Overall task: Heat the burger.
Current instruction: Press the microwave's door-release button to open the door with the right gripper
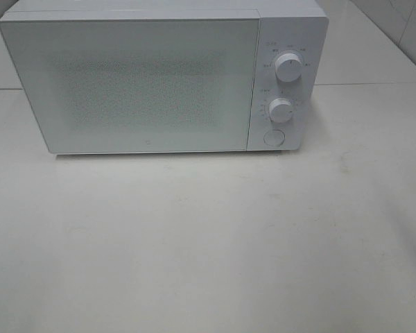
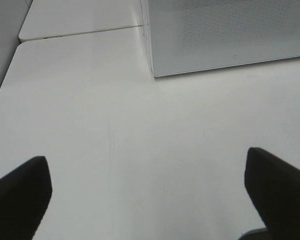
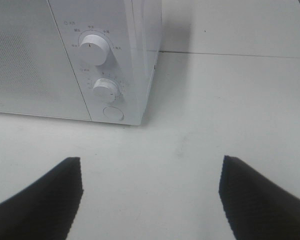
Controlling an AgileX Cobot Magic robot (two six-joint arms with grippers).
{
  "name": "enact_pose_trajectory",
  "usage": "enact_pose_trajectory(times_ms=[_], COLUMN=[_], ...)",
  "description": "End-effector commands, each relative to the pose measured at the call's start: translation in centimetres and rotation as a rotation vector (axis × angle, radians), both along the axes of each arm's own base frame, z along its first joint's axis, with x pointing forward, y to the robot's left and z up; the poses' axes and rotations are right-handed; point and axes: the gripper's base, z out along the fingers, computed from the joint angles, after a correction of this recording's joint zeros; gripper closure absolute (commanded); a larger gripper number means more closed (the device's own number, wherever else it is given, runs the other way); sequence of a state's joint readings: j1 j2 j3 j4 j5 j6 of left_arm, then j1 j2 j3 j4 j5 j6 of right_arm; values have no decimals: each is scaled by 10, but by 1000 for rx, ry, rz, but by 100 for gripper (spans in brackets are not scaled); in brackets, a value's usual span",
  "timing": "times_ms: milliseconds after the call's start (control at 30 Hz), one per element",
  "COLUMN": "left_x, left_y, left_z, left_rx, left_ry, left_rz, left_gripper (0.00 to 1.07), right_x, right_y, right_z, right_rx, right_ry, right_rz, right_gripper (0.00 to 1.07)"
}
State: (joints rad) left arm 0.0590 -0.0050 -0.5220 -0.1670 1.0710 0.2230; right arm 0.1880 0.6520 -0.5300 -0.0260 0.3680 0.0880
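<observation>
The left end effector [image 2: 146, 165] and right end effector [image 3: 151, 165] hover wide open and empty above the worktop [image 1: 208, 243], seemingly parked clear of the closed microwave [image 1: 128, 83], while the burger appears in no view, perhaps inside.

table [image 1: 208, 243]: white, seamed | wall [image 1: 402, 28]: pale tiles | light: soft, even

A pale white tabletop [image 1: 208, 250] carries a white microwave [image 1: 159, 80], standing toward the back left, its door shut and facing forward.
</observation>
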Motion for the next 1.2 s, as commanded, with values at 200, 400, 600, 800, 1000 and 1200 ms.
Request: enact_pose_trajectory(times_ms=[200,400,600,800,1000,1200], left_x=[0,0,0,0,0,0], left_y=[-1,-1,-1,-1,-1,-1], left_z=[-1,-1,-1,-1,-1,-1], left_rx=[-10,-10,-10,-10,-10,-10], left_ry=[2,2,2,2,2,2], left_rz=[0,0,0,0,0,0], left_gripper=[9,9,9,9,9,9], right_x=[40,69,79,79,72,69], right_y=[7,13,15,16,15,7], right_z=[-6,-17,-41,-60,-76,-94], right_rx=[-2,26,44,65,23,20], right_ry=[-55,-102,-180,-274,-403,-432], right_rz=[2,1,10,18,37,-39], right_gripper=[31,31,31,31,31,31])
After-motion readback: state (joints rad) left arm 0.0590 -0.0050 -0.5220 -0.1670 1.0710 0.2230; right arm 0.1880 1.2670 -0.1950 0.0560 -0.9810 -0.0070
